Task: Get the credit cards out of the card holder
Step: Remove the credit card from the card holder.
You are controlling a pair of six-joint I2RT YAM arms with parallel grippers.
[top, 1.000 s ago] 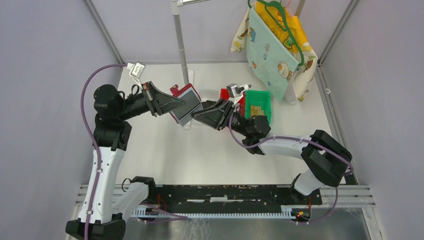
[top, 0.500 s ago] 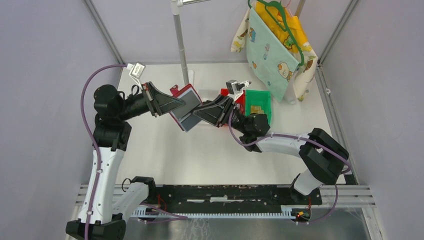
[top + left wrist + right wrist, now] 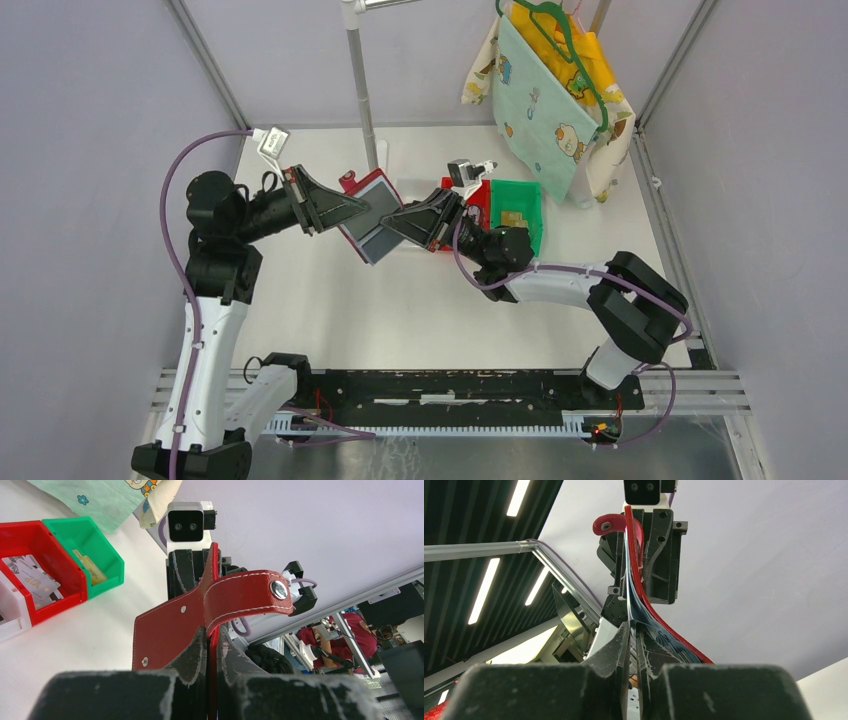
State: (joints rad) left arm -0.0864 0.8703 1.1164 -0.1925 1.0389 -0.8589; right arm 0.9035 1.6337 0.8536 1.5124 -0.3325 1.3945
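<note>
Only readable bit: "VIP", printed on a pale grey card (image 3: 36, 580) lying in the red bin (image 3: 55, 606), per the left wrist view.

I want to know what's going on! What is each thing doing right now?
card holder: open, held off the table
left gripper: shut on the card holder's red cover
right gripper: shut on its inner sleeve edge
green bin: holds a tan card
red bin: holds pale cards
cloth: hanging at the back
</note>
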